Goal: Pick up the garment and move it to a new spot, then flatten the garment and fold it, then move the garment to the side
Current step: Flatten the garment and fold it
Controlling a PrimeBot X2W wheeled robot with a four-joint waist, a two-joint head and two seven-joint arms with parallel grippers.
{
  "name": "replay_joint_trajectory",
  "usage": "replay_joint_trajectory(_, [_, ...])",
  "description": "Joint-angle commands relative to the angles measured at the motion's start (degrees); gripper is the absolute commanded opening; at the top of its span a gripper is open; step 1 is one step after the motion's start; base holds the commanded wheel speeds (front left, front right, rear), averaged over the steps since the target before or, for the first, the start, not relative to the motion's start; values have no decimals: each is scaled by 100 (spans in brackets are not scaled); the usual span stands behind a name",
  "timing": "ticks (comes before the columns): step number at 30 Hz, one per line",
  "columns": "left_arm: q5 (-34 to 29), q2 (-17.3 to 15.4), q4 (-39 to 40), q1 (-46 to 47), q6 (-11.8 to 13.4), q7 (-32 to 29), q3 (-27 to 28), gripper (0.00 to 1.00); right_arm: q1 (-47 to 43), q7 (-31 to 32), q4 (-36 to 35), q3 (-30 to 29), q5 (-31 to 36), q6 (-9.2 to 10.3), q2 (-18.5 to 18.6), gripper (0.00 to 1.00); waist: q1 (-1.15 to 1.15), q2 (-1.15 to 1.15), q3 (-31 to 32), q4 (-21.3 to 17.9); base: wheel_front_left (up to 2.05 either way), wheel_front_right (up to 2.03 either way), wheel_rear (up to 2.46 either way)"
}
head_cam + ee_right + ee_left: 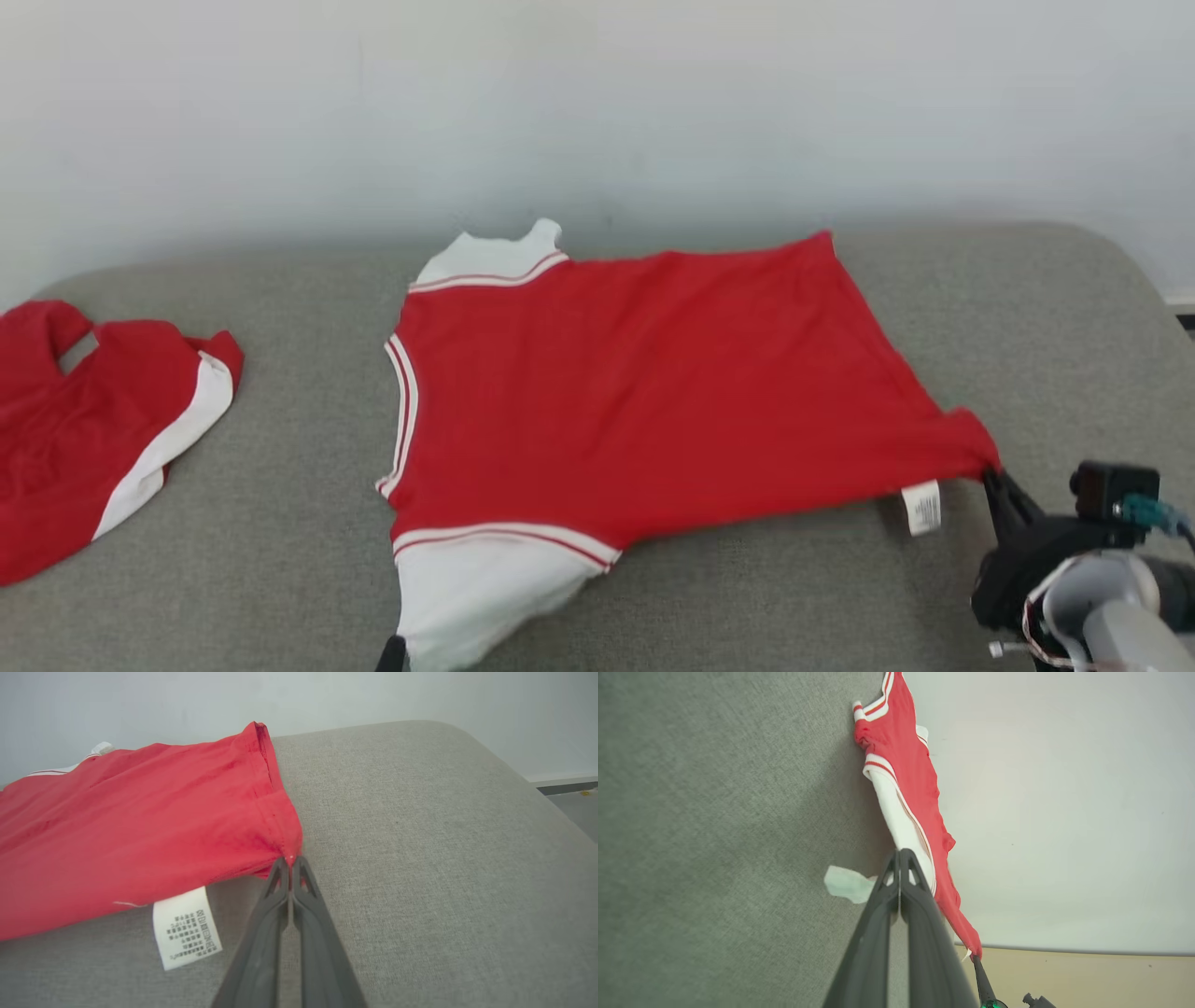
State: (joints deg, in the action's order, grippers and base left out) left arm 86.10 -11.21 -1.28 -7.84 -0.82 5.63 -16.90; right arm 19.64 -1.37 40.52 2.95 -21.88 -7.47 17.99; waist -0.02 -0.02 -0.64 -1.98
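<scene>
A red T-shirt [644, 383] with white sleeves lies spread on the grey padded surface [280, 523], neck to the left and hem to the right. My right gripper [991, 474] is shut on the near hem corner, and the right wrist view shows its tips [290, 859] pinching the red cloth [140, 826] beside a white care label [184, 928]. At the head view's bottom edge my left gripper [392, 653] sits against the near white sleeve [476, 588]. In the left wrist view its fingers [900, 853] are shut on that white sleeve [896, 807].
A second red and white garment [93, 429] lies crumpled at the surface's left end. A pale wall [597, 112] stands right behind the surface. The surface rounds off at its right end [1120, 280], with floor beyond it [574, 807].
</scene>
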Motion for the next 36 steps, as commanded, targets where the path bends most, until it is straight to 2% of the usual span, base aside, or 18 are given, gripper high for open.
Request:
replay_joint_trajectory(1, [92, -14, 51, -130, 53, -14, 7, 0, -191, 44, -84, -100, 71, -7, -49, 0, 2, 2, 109, -7, 0, 0, 0])
replay_joint_trajectory(7, [359, -9, 302, -497, 366, -299, -80, 0, -1022, 637, -816, -513, 441, -7, -335, 0, 2, 2, 155, -51, 0, 0, 0])
replay_joint_trajectory(10, [474, -110, 375, -685, 671, -478, -137, 0, -1388, 975, -1252, -659, 650, -7, -469, 0, 2, 2, 163, -77, 0, 0, 0])
replay_joint_trajectory(13, [552, -96, 521, -775, 831, -528, -95, 0, -1658, 1243, -1681, -806, 785, -7, -624, 0, 2, 2, 161, -99, 0, 0, 0])
replay_joint_trajectory(19, [700, 65, 726, -573, 770, -397, 77, 0, -1854, 1448, -2320, -1040, 970, -7, -860, 0, 2, 2, 137, -111, 0, 0, 0])
replay_joint_trajectory(24, [573, 271, 606, 78, 898, -224, 161, 0, -1639, 1572, -2688, -1218, 1097, -7, -974, 0, 2, 2, 93, -81, 0, 0, 0])
replay_joint_trajectory(28, [442, 442, 277, 815, 910, -77, 189, 0, -1307, 1682, -2632, -1262, 1173, -7, -1003, 0, 2, 2, 23, -55, 0, 0, 0])
replay_joint_trajectory(36, [45, 654, -864, 2256, 832, 455, 220, 0, -565, 1689, -2164, -1304, 1343, -7, -1097, 0, 2, 2, -268, -40, 0, 0, 0])
